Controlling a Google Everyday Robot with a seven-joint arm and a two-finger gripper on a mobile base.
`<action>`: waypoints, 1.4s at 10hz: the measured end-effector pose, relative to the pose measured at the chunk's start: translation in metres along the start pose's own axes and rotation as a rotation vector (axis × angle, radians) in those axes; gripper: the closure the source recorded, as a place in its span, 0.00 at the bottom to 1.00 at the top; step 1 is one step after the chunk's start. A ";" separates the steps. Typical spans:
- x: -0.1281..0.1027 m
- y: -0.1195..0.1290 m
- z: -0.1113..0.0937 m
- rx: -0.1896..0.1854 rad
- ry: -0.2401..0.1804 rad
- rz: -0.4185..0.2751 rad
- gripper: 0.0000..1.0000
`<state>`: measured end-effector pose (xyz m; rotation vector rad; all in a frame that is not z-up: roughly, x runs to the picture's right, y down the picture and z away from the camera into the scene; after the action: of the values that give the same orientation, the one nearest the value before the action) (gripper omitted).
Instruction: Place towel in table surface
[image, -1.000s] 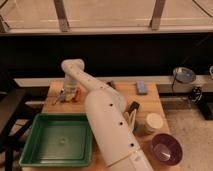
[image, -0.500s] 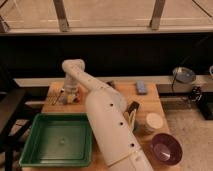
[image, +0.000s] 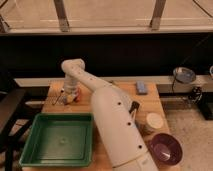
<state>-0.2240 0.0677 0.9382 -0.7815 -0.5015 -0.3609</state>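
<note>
My white arm reaches from the bottom of the camera view up to the far left part of the table surface (image: 120, 95), a light tan wooden top. The gripper (image: 68, 96) hangs down from the bent wrist, just above the wood near the left edge, and it is shut. A small pale patch with an orange spot (image: 75, 95) sits right at its tip. I cannot tell whether that is the towel or whether anything is held.
A green tray (image: 35, 150) lies at the front left of the table. A small blue block (image: 141, 88) rests at the back right. A white round lid (image: 153, 121) and a purple bowl (image: 165, 148) are at the right front. A metal bowl (image: 184, 75) stands on the ledge beyond.
</note>
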 end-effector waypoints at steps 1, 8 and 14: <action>-0.005 0.003 -0.007 0.014 -0.001 -0.016 1.00; -0.010 0.004 -0.021 0.048 0.009 -0.034 1.00; 0.017 0.013 -0.107 0.182 0.055 0.019 1.00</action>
<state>-0.1722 -0.0058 0.8757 -0.5979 -0.4681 -0.3135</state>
